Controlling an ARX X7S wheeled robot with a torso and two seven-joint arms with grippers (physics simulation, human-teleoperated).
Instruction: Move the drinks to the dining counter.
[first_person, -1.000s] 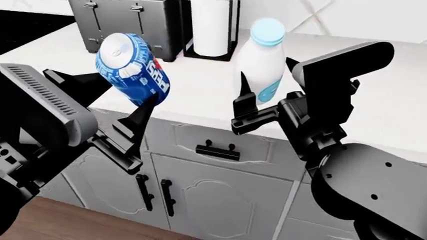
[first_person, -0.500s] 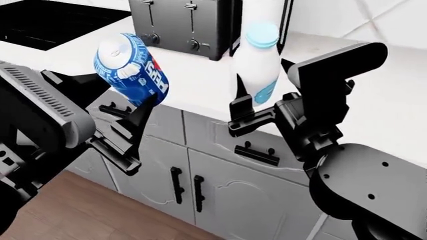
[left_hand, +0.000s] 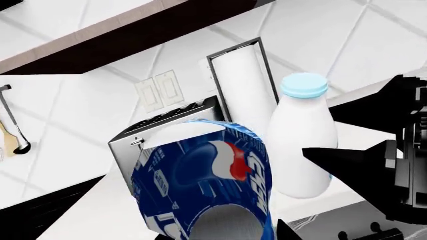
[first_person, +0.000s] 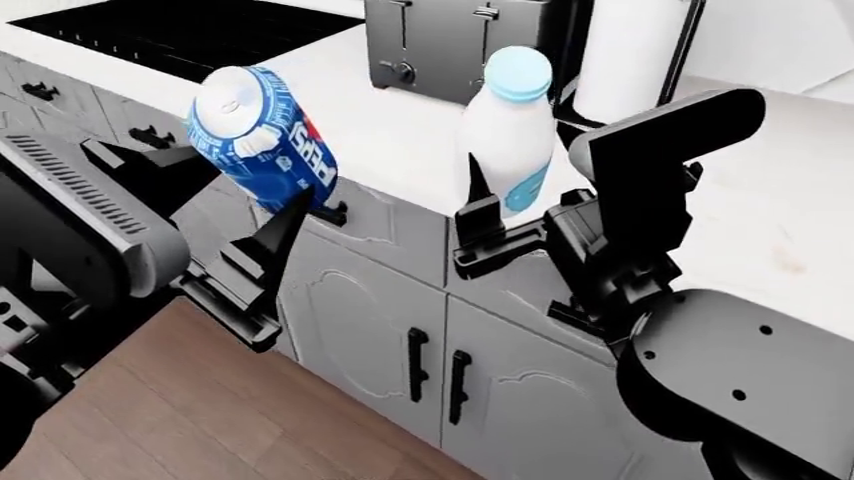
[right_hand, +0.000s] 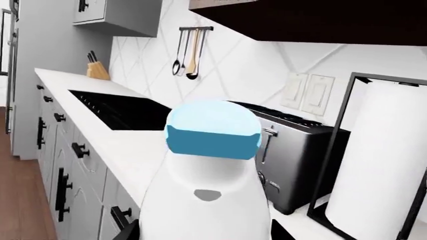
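Up in the air, the left gripper (first_person: 240, 215) has its jaws clenched on the tilted blue Pepsi can (first_person: 262, 134), held out in front of the white bench (first_person: 387, 130) edge. Beside it, the right gripper (first_person: 514, 215) grasps the upright milk bottle (first_person: 509, 135) near its base, above the same bench, with the toaster (first_person: 467, 40), paper towel roll (first_person: 634, 50) and black cooktop (first_person: 187, 25) behind.

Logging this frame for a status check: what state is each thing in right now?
Pepsi can: lifted off the counter, tilted, held by the left gripper.
Milk bottle: upright, cap on, held by the right gripper.
Toaster: standing on the counter, slots empty.
Paper towel roll: upright in its black holder.
Cabinet doors: closed.
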